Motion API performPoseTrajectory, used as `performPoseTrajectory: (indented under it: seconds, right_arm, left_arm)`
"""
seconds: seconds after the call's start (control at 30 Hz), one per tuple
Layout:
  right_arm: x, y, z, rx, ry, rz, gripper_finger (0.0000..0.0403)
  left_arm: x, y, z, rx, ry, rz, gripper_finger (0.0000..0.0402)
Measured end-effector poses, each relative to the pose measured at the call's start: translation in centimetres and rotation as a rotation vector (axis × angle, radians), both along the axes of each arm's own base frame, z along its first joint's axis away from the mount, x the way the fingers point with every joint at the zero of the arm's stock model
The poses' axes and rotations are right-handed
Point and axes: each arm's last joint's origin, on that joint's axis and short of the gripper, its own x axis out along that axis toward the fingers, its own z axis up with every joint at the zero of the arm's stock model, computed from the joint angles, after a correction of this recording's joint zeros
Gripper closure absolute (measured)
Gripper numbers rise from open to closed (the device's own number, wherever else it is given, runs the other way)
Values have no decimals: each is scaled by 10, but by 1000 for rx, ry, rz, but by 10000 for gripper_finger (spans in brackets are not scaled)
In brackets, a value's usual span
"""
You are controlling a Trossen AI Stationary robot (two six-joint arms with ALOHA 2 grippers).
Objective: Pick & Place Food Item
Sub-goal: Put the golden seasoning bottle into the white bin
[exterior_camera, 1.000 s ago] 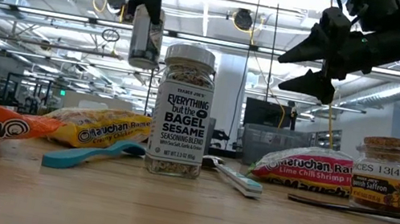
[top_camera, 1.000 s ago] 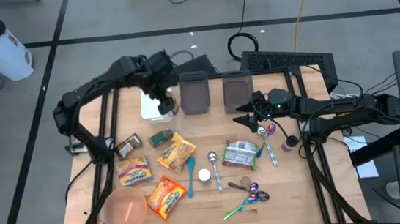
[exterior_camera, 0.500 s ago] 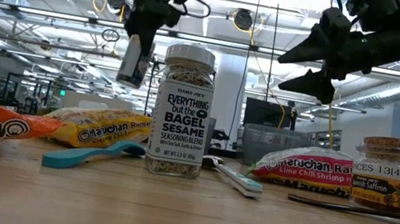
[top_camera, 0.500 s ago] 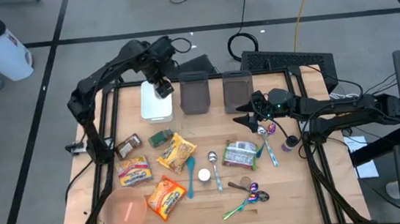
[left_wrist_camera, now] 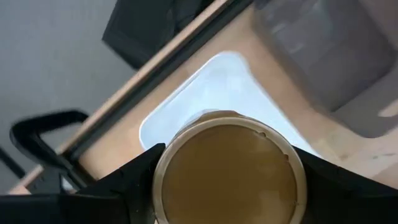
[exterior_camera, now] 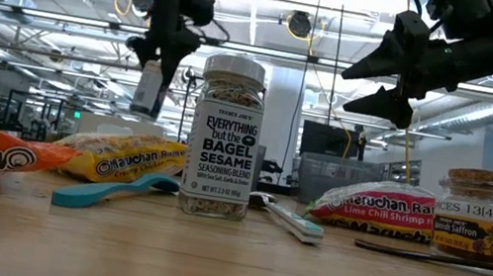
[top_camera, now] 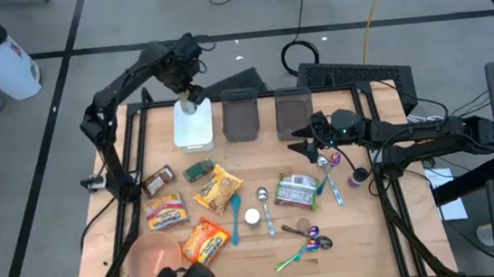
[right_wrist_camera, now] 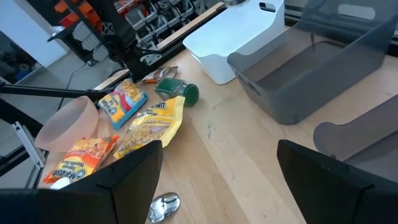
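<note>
My left gripper (top_camera: 190,97) is shut on a small glass jar (exterior_camera: 147,89) and hangs over the far end of the white bin (top_camera: 193,127) at the table's far left. In the left wrist view the jar's round brownish bottom (left_wrist_camera: 230,177) fills the space between my fingers, with the white bin (left_wrist_camera: 211,87) below it. At the far right of the table my right gripper (top_camera: 306,142) stands open and holds nothing; it waits near the grey bins. My left gripper pinches the jar between its two fingers (left_wrist_camera: 134,186), one on each side of its round wall (left_wrist_camera: 163,180). The fingers come from above, pointing steeply down. The jar hangs below them, slightly tilted, lifted clear above the white bin.
Two grey bins (top_camera: 240,116) (top_camera: 294,111) stand beside the white one. Nearer lie ramen packets (top_camera: 204,243), a seasoning jar (exterior_camera: 224,134), a saffron jar (exterior_camera: 471,214), a lying green jar (top_camera: 199,169), spoons (top_camera: 236,217) and a pink bowl (top_camera: 154,259).
My left gripper has carried the jar from the gap between the white and grey bins toward the table's far left, over the white bin. It sank a little and turned about its own axis. The jar has stayed in the hold and now hangs slightly tilted.
</note>
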Motion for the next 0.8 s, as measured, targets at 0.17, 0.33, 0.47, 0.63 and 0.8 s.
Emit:
performPoseTrajectory:
  seconds: [0.17,0.33,0.47,0.63,0.8]
  right_arm:
    - [0,-1,0,-11,3,-24,90]
    - [0,-2,0,-45,11,-58,90]
    - [0,-2,0,-52,13,-56,90]
    - [0,-2,0,-55,13,-55,90]
    - [0,-2,0,-54,13,-55,90]
  left_arm:
    - [-4,-10,-10,-35,19,37,124]
    - [-13,-34,-5,2,-39,78,124]
    - [-25,-58,2,49,-175,148,124]
    - [-29,-72,-1,92,-283,202,124]
    - [-29,-63,-16,64,-228,205,124]
